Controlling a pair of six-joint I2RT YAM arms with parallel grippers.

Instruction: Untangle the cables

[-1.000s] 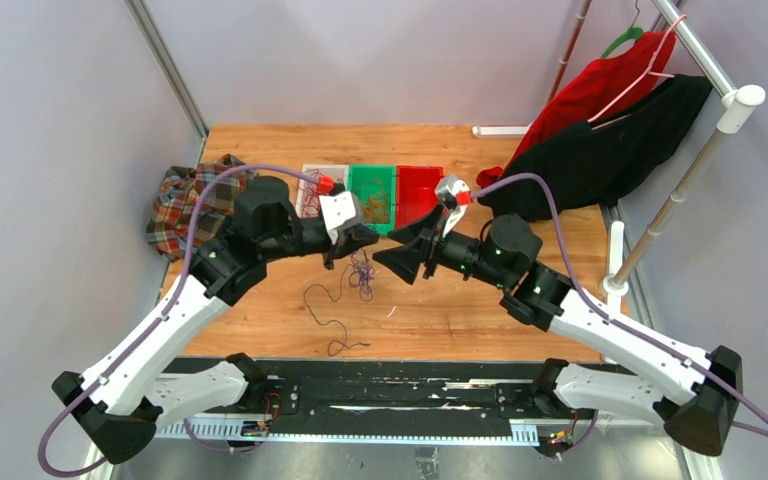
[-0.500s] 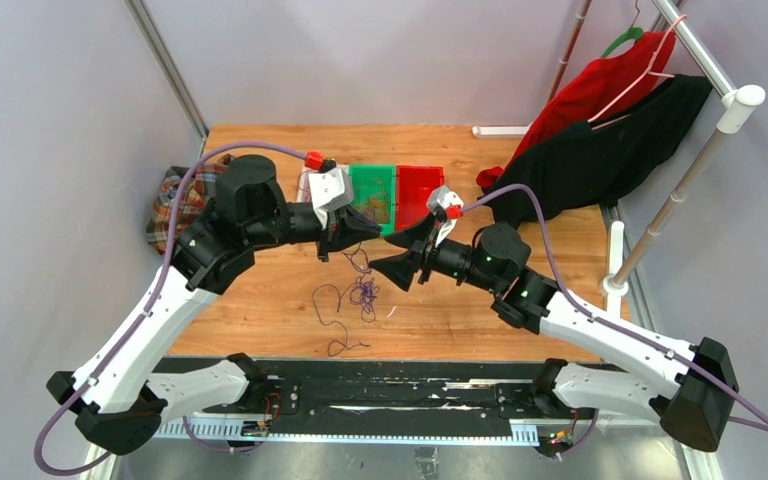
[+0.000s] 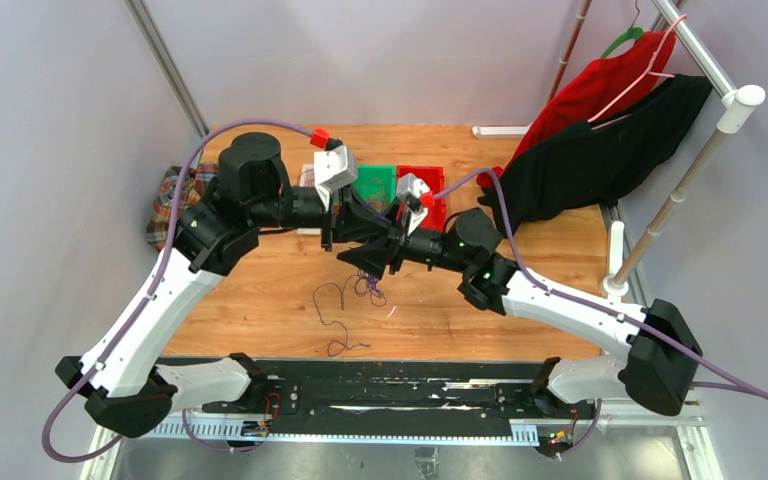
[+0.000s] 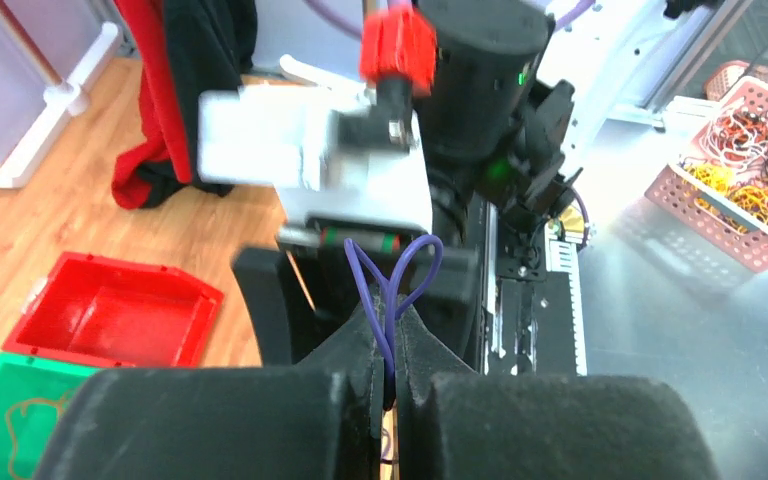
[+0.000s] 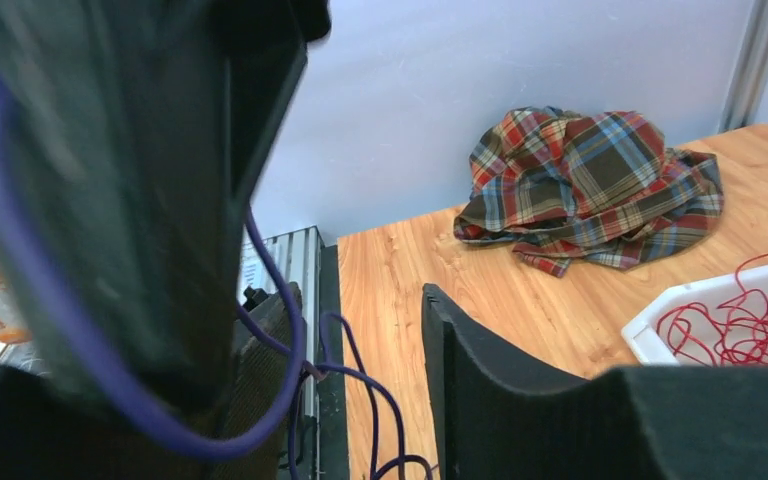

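Observation:
In the left wrist view my left gripper [image 4: 392, 372] is shut on a dark purple cable [image 4: 393, 280] that loops up out of the jaws. From above, the left gripper [image 3: 358, 228] hangs over the table's middle, and the right gripper [image 3: 365, 258] faces it, almost touching. My right gripper [image 5: 360, 400] is open, with strands of the purple cable [image 5: 380, 400] running between its fingers [image 5: 490, 380] and none clamped. The rest of the cables [image 3: 365, 290] hang down to the wood in a small purple tangle. A thin dark strand [image 3: 328, 312] trails toward the near edge.
A white bin [image 5: 660, 335] holds red cables [image 5: 735, 320]. A green bin [image 3: 375, 180] and a red bin [image 3: 432, 180] stand behind the grippers. A plaid cloth [image 3: 172, 212] lies at the left edge. Red and black garments [image 3: 600, 130] hang at right. A pink basket [image 4: 750, 190] sits off the table.
My right arm has swung left until its gripper meets the left one, and its jaws have narrowed. The left gripper has risen and moved right with the purple cable.

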